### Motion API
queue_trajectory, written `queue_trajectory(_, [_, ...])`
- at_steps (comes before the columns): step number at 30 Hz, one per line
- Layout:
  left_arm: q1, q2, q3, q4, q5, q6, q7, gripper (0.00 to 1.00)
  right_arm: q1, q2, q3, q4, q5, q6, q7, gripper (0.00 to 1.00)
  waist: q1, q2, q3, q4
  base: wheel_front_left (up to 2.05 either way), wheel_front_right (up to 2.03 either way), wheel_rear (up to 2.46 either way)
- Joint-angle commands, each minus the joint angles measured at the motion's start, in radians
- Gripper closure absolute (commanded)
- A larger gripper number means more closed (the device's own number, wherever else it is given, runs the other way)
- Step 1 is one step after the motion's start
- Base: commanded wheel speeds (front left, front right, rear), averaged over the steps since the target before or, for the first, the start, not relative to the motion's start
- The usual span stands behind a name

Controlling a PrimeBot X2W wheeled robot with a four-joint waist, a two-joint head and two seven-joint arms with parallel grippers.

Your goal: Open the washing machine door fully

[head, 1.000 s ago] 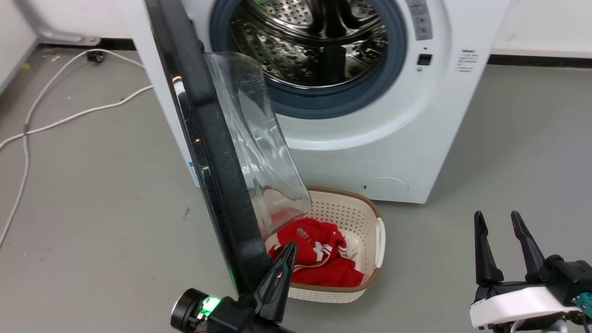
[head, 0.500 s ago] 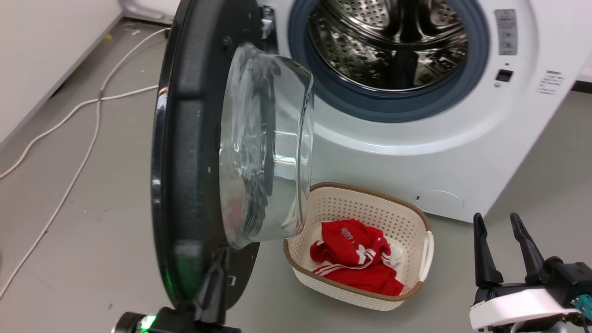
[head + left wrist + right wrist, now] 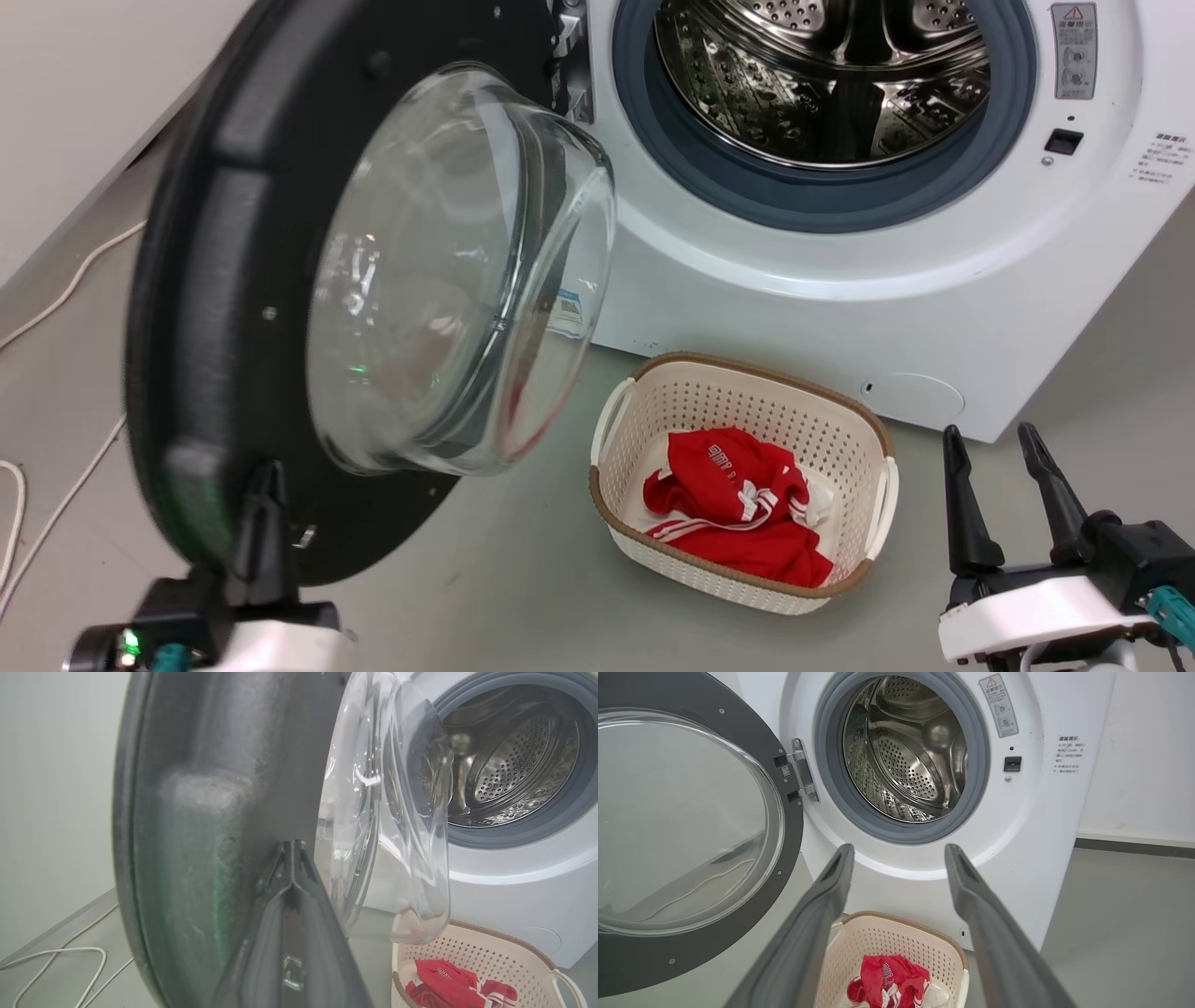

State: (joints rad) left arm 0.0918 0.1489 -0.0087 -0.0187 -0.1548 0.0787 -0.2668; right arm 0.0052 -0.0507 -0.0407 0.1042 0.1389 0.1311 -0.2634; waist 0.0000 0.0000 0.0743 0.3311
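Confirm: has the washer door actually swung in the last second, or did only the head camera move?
Yes. Against the white machine front, the washing machine door has swung wider, leftward and clear of the drum opening. The camera shifted too.

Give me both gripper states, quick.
Left gripper: shut, tips together at the washing machine door, gripping nothing.
Right gripper: open, empty.
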Motion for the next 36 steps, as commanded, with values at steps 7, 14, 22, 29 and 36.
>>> queue_trajectory(7, [-0.112, 0.028, 0.145, 0.091, -0.056, -0.034, 0.003, 1.00, -0.033, 0.001, 0.002, -0.005, -0.024, -0.001, 0.002, 0.00, 0.0000, 0.0000, 0.044, -0.030, 0.00, 0.00, 0.00])
queue_trajectory(14, [-0.192, 0.070, 0.239, 0.183, -0.062, -0.066, 0.003, 1.00, -0.049, 0.001, 0.005, -0.008, -0.029, -0.001, 0.004, 0.00, 0.0000, 0.0000, 0.069, -0.049, 0.00, 0.00, 0.00])
queue_trajectory(22, [-0.255, 0.116, 0.369, 0.309, -0.042, -0.069, 0.004, 1.00, -0.063, 0.001, 0.005, -0.015, -0.037, -0.001, 0.008, 0.00, 0.0000, 0.0000, 0.088, -0.083, 0.00, 0.00, 0.00])
queue_trajectory(29, [-0.311, 0.174, 0.426, 0.397, -0.040, -0.106, 0.003, 1.00, -0.067, 0.001, 0.004, -0.023, -0.042, -0.001, 0.013, 0.00, 0.0000, 0.0000, 0.092, -0.099, 0.00, 0.00, 0.00])
queue_trajectory(36, [-0.302, 0.149, 0.446, 0.399, 0.000, -0.116, 0.003, 1.00, -0.057, 0.001, 0.005, -0.019, -0.035, -0.001, 0.015, 0.00, 0.0000, 0.0000, 0.076, -0.107, 0.00, 0.00, 0.00])
